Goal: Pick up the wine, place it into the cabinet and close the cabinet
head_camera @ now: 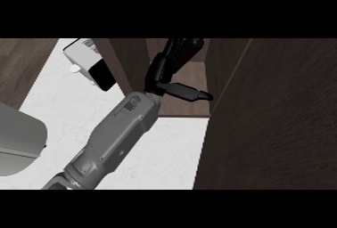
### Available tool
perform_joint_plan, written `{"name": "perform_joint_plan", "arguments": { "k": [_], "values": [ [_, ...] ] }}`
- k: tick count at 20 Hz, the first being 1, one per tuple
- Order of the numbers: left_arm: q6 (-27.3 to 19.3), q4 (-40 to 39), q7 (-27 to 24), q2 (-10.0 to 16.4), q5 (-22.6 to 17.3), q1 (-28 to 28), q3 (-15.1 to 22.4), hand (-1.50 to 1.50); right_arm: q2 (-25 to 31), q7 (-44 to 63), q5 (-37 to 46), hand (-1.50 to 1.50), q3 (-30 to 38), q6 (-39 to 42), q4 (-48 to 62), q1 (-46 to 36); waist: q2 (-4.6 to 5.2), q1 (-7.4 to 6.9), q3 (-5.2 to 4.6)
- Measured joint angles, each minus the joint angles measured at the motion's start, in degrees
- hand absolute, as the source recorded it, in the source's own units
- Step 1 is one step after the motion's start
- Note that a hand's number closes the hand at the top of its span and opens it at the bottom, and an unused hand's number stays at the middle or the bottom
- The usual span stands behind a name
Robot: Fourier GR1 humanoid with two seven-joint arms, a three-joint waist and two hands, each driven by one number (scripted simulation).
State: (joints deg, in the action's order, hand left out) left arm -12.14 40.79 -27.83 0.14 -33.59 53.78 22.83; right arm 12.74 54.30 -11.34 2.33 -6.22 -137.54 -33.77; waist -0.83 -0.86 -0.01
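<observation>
My left hand (160, 73) reaches from the lower left into the open cabinet (191, 104). Its fingers (166, 57) run straight up and its thumb (187, 92) sticks out to the right, away from them. At the fingertips, against the picture's top edge, sits a dark shape with a brownish tint that looks like the wine bottle (189, 46); the hand touches it, and nothing shows the fingers curled round it. The cabinet door (276, 120) stands open at the right as a large dark wooden panel. My right hand does not show.
A white appliance (84, 52) with a black side stands on the white counter (72, 111) at the upper left. A grey rounded object (20, 140) sits at the left edge. Dark wood panelling (26, 62) fills the top left corner.
</observation>
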Motion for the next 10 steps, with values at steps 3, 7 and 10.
{"name": "perform_joint_plan", "arguments": {
  "k": [3, 7, 10],
  "values": [
    [-5.4, 9.9, 3.7, -0.1, -0.5, -4.5, 4.5, -1.50, -0.2, 0.0, 0.7, -1.50, -0.5, -0.5, -0.1, -0.5, -0.05, -0.11, -0.01],
    [-13.1, 22.2, 8.3, 0.6, 1.1, -10.5, 8.8, -1.50, 0.5, 0.8, 0.7, -1.50, -0.3, -0.7, -0.2, -1.5, 0.11, -0.17, 0.03],
    [-17.7, 29.7, 9.2, 1.1, 2.3, -16.1, 12.2, -1.50, 0.5, 1.1, 0.9, -1.50, -1.2, -1.0, -0.5, -1.7, 0.29, -0.03, 0.06]
  ]
}}
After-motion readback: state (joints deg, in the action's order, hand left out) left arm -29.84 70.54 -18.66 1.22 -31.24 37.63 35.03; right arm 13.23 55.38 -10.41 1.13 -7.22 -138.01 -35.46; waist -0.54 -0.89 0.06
